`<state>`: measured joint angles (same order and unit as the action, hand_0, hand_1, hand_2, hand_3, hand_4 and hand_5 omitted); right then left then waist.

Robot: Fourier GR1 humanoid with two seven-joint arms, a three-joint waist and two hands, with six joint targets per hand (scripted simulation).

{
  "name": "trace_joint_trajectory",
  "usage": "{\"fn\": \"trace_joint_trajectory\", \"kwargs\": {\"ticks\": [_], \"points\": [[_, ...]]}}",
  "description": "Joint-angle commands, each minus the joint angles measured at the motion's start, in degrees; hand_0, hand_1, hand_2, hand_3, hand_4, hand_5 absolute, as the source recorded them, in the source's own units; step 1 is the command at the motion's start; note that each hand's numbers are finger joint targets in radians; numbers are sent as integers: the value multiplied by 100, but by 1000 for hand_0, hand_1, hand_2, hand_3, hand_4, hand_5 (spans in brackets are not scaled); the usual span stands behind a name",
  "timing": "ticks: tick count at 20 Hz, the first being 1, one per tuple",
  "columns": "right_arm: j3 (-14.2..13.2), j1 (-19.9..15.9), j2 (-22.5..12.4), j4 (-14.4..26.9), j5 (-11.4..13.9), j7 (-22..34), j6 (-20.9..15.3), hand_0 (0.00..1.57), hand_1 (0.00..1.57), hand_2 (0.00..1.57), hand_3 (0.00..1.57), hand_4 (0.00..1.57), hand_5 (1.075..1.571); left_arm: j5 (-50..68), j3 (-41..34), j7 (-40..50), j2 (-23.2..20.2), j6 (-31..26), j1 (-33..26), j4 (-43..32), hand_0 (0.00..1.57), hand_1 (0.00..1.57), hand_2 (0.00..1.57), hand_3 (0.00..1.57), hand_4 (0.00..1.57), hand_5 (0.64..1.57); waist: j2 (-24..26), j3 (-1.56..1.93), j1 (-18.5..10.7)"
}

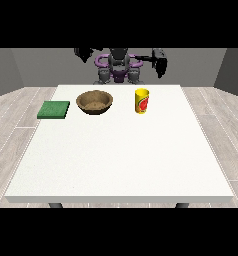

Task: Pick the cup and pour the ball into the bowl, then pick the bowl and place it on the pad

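Note:
A yellow cup with a red mark stands upright on the white table, right of centre near the far edge. A brown wooden bowl sits to its left. A green square pad lies at the table's left edge. No ball shows; the cup's inside is hidden. The hand at the view's right hangs raised above and behind the cup, well apart from it, holding nothing. The hand at the view's left is raised behind the bowl, also holding nothing. The fingers of both are too small to read.
The robot's torso stands behind the table's far edge. Grey plank floor surrounds the table. The table's near half carries nothing.

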<state>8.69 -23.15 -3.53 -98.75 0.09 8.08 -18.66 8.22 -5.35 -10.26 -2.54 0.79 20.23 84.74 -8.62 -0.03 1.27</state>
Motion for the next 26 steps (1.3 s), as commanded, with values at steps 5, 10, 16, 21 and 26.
{"fn": "trace_joint_trajectory", "kwargs": {"ticks": [5,10,16,21,26], "points": [[-944,-478,-518,792,-266,-478,421,0,0,416,636,667,1567,-309,68,-1273,105,-79,-149,-793,0,0,0,0,0,1536,-499,1,-84],[-1270,-853,-698,1239,-308,-626,537,0,0,382,564,656,1564,-413,10,-1868,107,-111,-42,-1557,0,0,0,0,0,1534,-597,1,-144],[-1055,-900,-653,1213,-155,-502,660,0,0,402,600,661,1565,-540,-261,-2631,129,162,333,-2842,0,0,0,0,0,1537,-470,0,174],[-1422,-638,-909,1241,-566,-561,1130,0,0,384,589,638,1566,-348,-500,-2995,-134,-160,272,-3474,0,0,0,0,0,1530,-277,1,320],[-1465,-861,-893,1440,-394,-593,984,0,0,350,516,636,1566,-361,-586,-3396,-197,-181,771,-4157,0,0,0,0,0,1525,-467,-1,291]]}}
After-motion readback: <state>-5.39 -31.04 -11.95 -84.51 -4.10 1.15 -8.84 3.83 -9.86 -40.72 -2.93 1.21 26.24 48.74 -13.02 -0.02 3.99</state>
